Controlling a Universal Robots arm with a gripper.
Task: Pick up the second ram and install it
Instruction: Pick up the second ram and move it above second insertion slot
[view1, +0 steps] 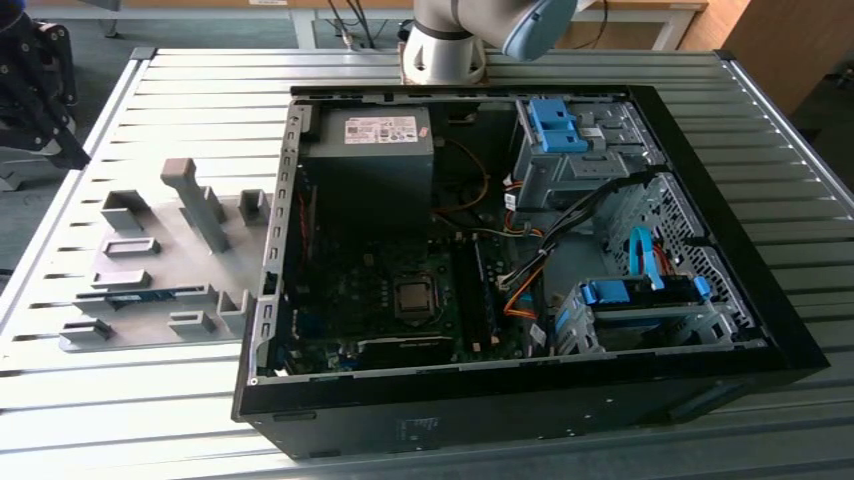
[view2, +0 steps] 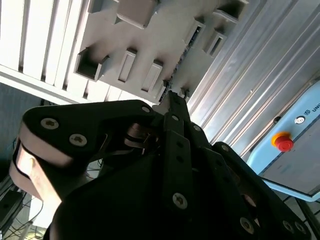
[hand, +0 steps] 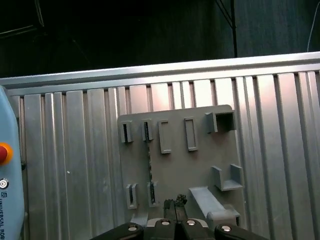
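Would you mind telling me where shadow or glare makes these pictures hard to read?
Exterior view: the inside of the computer case lies in deep shadow, while the table is washed out by glare at the left. Second wrist view: the claw is a dark mass against the bright table. First wrist view: pinkish glare streaks the table around the grey plate, and the background is near black.

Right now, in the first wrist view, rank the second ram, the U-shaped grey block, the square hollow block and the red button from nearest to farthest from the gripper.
From the gripper:
1. second ram, slotted in the grey plate.
2. U-shaped grey block, across the same plate.
3. square hollow block, at the plate's far corner.
4. red button, off the plate entirely.
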